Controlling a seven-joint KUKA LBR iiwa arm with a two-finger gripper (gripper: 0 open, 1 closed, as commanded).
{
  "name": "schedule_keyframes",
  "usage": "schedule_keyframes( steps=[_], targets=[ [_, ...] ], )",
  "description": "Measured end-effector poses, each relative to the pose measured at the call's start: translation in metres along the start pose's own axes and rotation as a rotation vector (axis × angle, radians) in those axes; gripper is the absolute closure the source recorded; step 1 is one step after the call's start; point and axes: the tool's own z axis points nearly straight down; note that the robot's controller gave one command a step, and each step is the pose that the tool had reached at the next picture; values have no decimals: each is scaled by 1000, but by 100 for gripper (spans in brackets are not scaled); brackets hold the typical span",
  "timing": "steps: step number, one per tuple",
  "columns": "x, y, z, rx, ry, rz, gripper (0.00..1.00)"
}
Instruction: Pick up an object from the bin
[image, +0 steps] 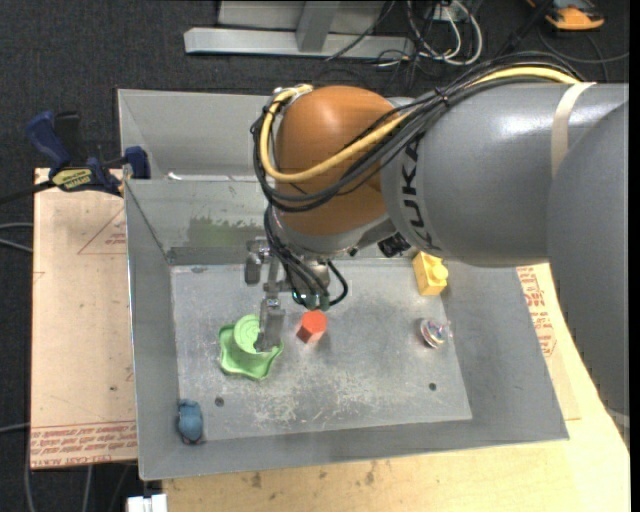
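Gripper (268, 338): low over the right edge of a wavy-edged light-green moulded piece (243, 352), left-centre in the grey metal bin (380, 385); its opening cannot be told. The piece's bulk lies left of the gripper. Small red block (312, 327): just right, apart.

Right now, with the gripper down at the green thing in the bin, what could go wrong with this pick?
1. The gripper sits at the right edge of the wavy-edged green thing, not over its middle. The thing looks stiff, so it may tilt or slip away when lifted.
2. The small red block lies close by on the right. A sideways move of the gripper could knock it.
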Motion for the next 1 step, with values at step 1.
schedule_keyframes(
  steps=[1],
  targets=[
    [-1, -24, 140, -2, -7, -8, 0]
  ],
)
